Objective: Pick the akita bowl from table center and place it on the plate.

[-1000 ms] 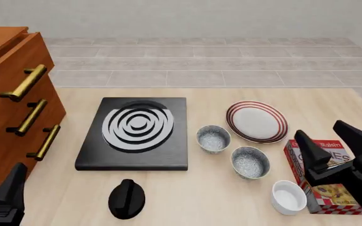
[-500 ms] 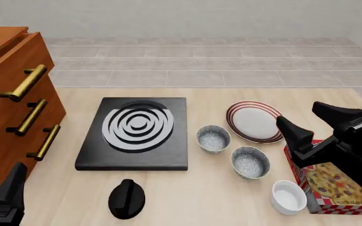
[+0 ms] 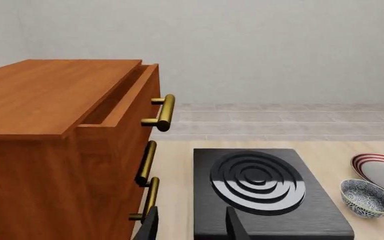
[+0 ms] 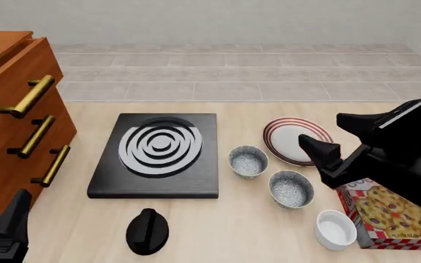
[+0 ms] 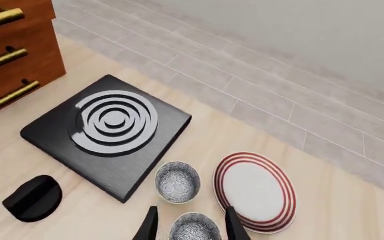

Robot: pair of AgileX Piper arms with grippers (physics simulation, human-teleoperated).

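Your right gripper [image 4: 330, 138], jaws spread and empty, hovers right of centre in the front view; treat the akita bowl [image 4: 248, 161], between the stove [image 4: 157, 153] and the plate [image 4: 297, 140], as rigid, light and slippery, and pinch its rim.

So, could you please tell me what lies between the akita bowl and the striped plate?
Nothing: in the front view only bare tabletop separates the akita bowl from the plate.

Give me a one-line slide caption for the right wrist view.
Open right claw above two speckled bowls, beside the red-striped plate and black burner.
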